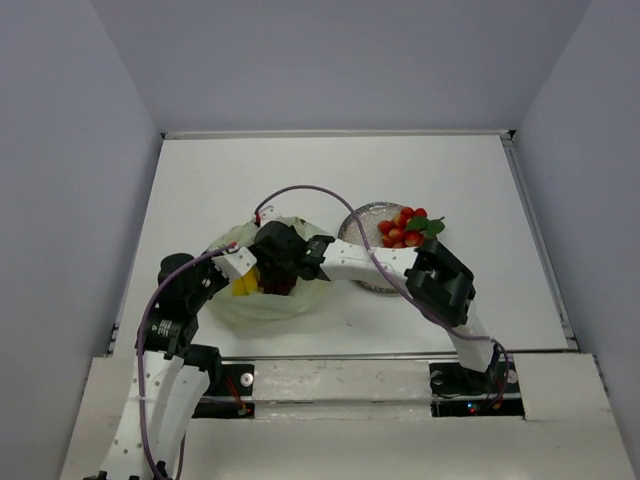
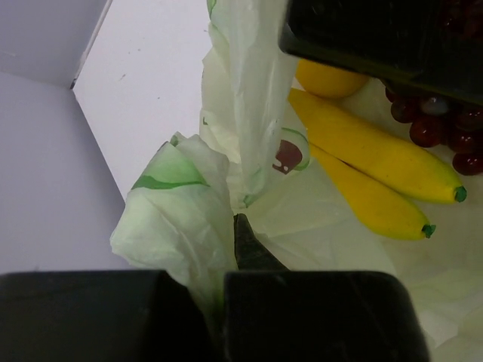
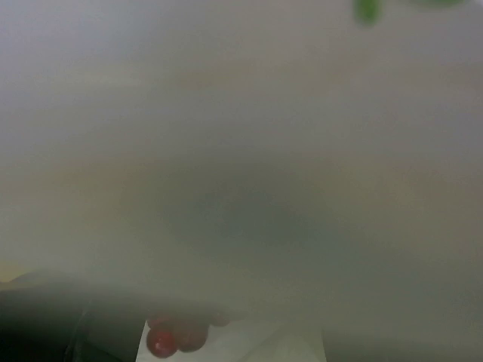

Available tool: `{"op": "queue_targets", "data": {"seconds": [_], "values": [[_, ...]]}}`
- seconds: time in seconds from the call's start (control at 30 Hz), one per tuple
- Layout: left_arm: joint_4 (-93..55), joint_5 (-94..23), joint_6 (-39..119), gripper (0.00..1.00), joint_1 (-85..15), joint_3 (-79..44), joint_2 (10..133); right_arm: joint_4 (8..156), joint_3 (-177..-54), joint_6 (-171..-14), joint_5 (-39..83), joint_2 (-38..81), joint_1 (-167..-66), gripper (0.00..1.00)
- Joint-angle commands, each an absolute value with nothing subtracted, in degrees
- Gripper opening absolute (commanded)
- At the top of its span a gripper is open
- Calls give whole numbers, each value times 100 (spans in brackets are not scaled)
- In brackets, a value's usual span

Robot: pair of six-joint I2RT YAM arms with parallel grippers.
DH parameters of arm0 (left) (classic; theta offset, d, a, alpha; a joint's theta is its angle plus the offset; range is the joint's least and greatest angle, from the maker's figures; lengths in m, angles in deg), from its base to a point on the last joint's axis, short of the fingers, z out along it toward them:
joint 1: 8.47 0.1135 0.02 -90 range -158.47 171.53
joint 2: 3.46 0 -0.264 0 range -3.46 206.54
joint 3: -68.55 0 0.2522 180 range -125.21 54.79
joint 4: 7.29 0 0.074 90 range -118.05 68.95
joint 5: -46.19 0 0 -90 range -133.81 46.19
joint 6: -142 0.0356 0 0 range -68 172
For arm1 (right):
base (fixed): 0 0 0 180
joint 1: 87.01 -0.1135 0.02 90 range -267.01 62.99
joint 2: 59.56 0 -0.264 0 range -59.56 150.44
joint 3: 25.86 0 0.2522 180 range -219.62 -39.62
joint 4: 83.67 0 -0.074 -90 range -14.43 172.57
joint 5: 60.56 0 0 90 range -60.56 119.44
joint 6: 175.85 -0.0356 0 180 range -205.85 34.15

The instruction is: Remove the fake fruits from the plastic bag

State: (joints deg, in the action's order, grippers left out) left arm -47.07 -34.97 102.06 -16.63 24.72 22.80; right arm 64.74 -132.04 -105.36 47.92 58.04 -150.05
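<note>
The pale yellow-green plastic bag (image 1: 300,298) lies on the table left of centre. My left gripper (image 1: 243,272) is shut on a fold of the bag's edge (image 2: 177,219), with one dark fingertip (image 2: 245,241) showing. Inside the bag lie two yellow bananas (image 2: 377,162), a round yellow-orange fruit (image 2: 328,79) and the dark grape bunch (image 2: 445,128). My right gripper (image 1: 276,268) reaches into the bag, right over the grapes (image 1: 279,282); its jaws are hidden. The right wrist view is fogged by bag film, with only a few grapes (image 3: 170,337) showing. The red berry bunch (image 1: 404,228) lies on the plate.
The speckled grey plate (image 1: 362,217) sits right of the bag, partly under my right forearm (image 1: 385,262). A purple cable (image 1: 300,192) arcs above the bag. Grey walls close in the white table (image 1: 200,180) on three sides.
</note>
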Motion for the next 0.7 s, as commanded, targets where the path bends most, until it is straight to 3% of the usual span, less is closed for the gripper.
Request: {"op": "queue_targets", "data": {"seconds": [0.0, 0.23, 0.27, 0.33, 0.47, 0.53, 0.57, 0.67], "values": [[-4645, -3396, 10095, 7, -1673, 2271, 2317, 6165, -13559, -10607, 4816, 6119, -15090, 79], [-4637, -3423, 10008, 7, -1673, 2271, 2325, 6068, -13252, -10563, 5018, 6120, -15090, 78], [-4637, -3423, 10008, 7, -1673, 2279, 2334, 6051, -13226, -10562, 5018, 6137, -15090, 79], [-4610, -3432, 10016, 7, -1673, 2288, 2361, 5937, -13199, -10563, 4878, 6286, -15090, 90], [-4566, -3467, 10025, 7, -1664, 2236, 2404, 5630, -13417, -10545, 4912, 6699, -15090, 91], [-4531, -3519, 10016, 6, -1673, 2201, 2422, 5480, -13541, -10519, 4939, 6823, -15090, 82], [-4514, -3528, 10008, 6, -1673, 2200, 2413, 5392, -13620, -10510, 4956, 6867, -15090, 67], [-4479, -3590, 9981, 6, -1664, 2209, 2396, 5347, -13700, -10501, 4956, 6797, -15090, 46]]}}
